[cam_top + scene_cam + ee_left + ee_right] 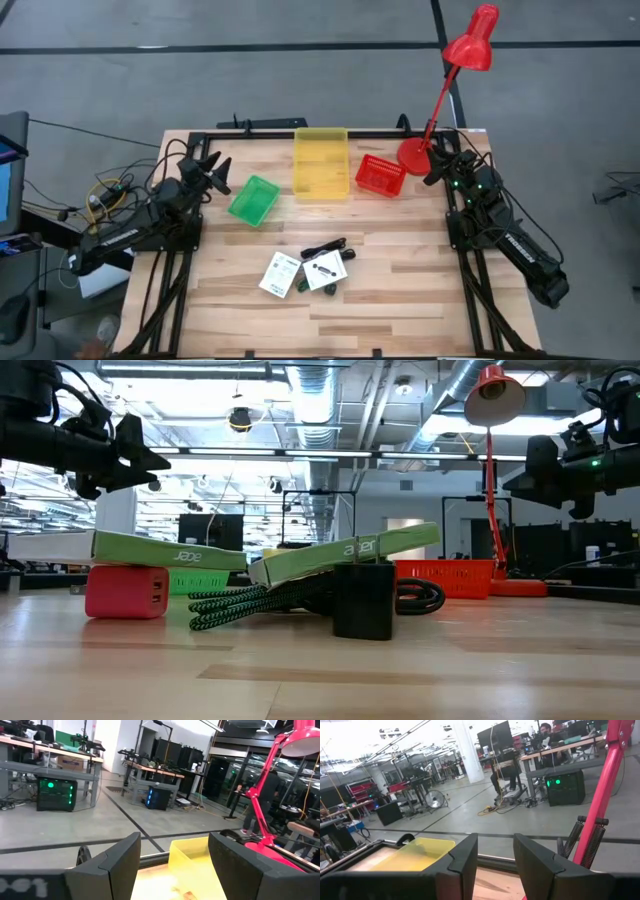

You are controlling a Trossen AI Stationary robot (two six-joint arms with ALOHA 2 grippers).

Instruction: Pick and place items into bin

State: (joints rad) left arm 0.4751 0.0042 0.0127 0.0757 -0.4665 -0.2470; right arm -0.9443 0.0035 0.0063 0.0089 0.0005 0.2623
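Note:
The items lie together in the middle of the table. Two flat white packets [281, 274] [325, 270] lie side by side, and a black cable bundle [325, 248] sits just beyond them. In the low view the packets [165, 550] [345, 555] rest tilted, one on a pink cube [127, 591], the other over the cable [270, 598] and a black cube [363, 600]. My left gripper [212, 170] is open, raised near the far left beside the green bin. My right gripper [437, 165] is open, raised at the far right beside the lamp base.
Three bins stand along the far side: green [253, 200], yellow [320, 162] and red [380, 176]. A red desk lamp [413, 155] stands at the far right corner, its arm leaning out beyond the far edge. Bare wood lies near the items on the near side.

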